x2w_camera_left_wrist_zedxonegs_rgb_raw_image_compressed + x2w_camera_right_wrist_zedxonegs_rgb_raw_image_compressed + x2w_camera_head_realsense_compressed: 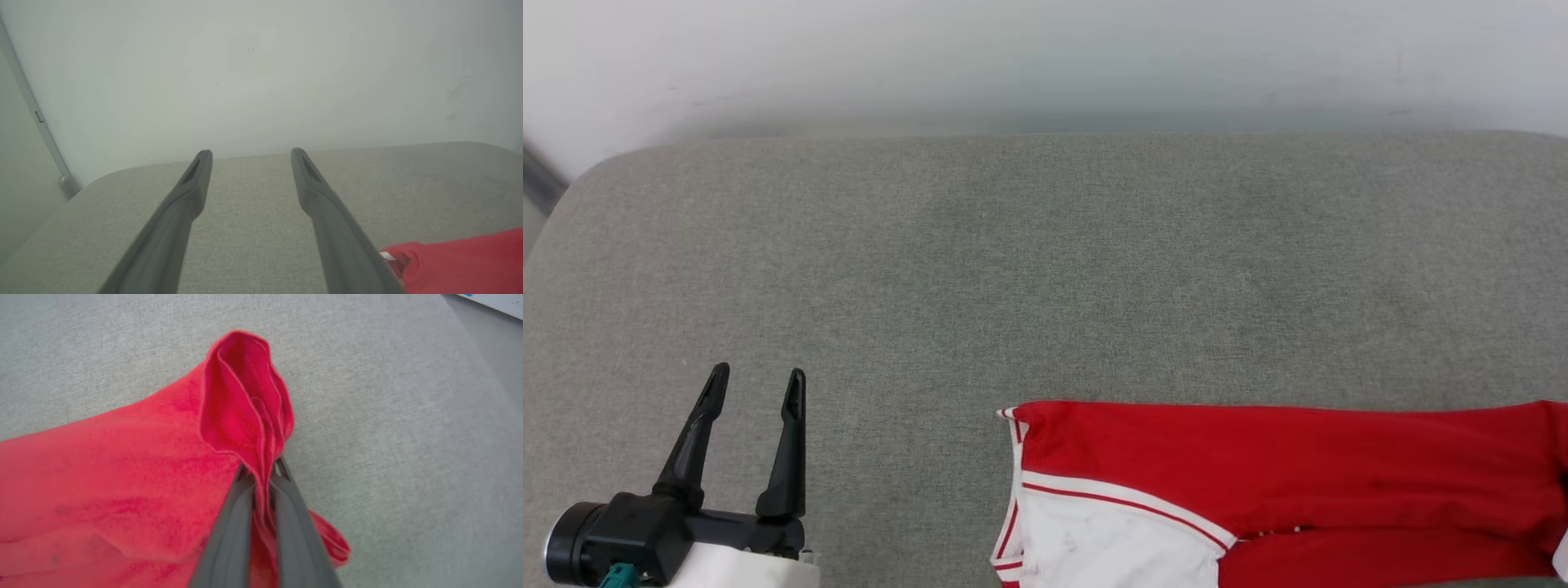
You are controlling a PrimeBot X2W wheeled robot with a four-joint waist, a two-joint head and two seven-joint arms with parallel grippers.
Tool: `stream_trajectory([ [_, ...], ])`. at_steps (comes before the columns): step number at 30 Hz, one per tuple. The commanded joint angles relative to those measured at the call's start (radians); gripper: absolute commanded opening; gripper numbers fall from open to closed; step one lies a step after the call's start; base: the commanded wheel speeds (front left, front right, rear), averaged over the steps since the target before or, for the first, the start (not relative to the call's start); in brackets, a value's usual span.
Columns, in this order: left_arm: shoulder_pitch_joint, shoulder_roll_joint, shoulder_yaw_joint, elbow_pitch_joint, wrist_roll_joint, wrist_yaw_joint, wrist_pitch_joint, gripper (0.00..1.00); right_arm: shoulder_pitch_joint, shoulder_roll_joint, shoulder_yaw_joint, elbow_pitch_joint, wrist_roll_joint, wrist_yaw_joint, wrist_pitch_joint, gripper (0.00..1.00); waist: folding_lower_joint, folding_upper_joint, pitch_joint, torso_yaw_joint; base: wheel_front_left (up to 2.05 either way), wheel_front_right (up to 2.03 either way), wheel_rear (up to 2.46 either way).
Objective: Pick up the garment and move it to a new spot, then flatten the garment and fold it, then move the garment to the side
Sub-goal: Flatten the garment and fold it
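The garment (pixel 1298 457) lies on the grey cushion (pixel 1045 269) at five o'clock in the head view. Its long axis runs nine to three, with a white sleeve (pixel 1094 539) with red-striped trim at the nine o'clock end. Its upper face is mostly red. The right gripper (pixel 261 473) is clamped on a bunched red fold. The left gripper (pixel 760 380), at seven o'clock, has its fingers spread apart.

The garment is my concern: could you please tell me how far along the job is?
Still under way: the garment lies in a long, partly folded band on the grey cushion. In hand: the right tool is shut on a bunched red edge. The left tool is open over bare cushion. Left: moving it aside, perhaps after more folding.
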State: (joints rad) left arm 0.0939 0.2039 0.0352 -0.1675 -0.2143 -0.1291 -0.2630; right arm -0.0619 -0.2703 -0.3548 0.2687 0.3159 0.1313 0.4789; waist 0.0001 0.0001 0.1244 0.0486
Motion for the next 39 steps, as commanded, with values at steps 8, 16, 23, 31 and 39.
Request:
stream_trajectory([
  [8,0.01,0.002,-0.003,0.005,-0.003,-0.001,-0.002,1.0,-0.013,0.015,0.028,-0.039,0.003,-0.001,0.028,0.0,-0.0001,-0.0001,-0.024,-0.005,0.0,0.0,0.0],
  [16,0.035,-0.003,-0.011,0.004,0.002,-0.001,-0.002,1.0,0.068,0.084,0.131,-0.222,0.098,-0.001,0.144,0.0,-0.0001,-0.0001,-0.052,-0.006,0.0,0.0,0.0],
  [23,0.051,-0.008,-0.025,0.017,-0.004,-0.001,-0.002,1.0,0.134,0.163,0.249,-0.385,0.166,-0.001,0.238,0.0,-0.0001,-0.0001,-0.08,0.009,0.0,0.0,0.0],
  [31,0.065,-0.007,-0.024,0.022,-0.007,-0.001,-0.002,1.0,0.14,0.219,0.343,-0.41,0.239,-0.001,0.291,0.0,-0.0001,-0.0001,-0.1,0.032,0.0,0.0,0.0],
  [39,0.074,-0.009,-0.023,0.028,-0.019,-0.001,-0.002,1.0,0.079,0.221,0.519,-0.309,0.404,-0.001,0.212,0.0,-0.0001,-0.0001,-0.108,0.061,0.0,0.0,0.0],
])
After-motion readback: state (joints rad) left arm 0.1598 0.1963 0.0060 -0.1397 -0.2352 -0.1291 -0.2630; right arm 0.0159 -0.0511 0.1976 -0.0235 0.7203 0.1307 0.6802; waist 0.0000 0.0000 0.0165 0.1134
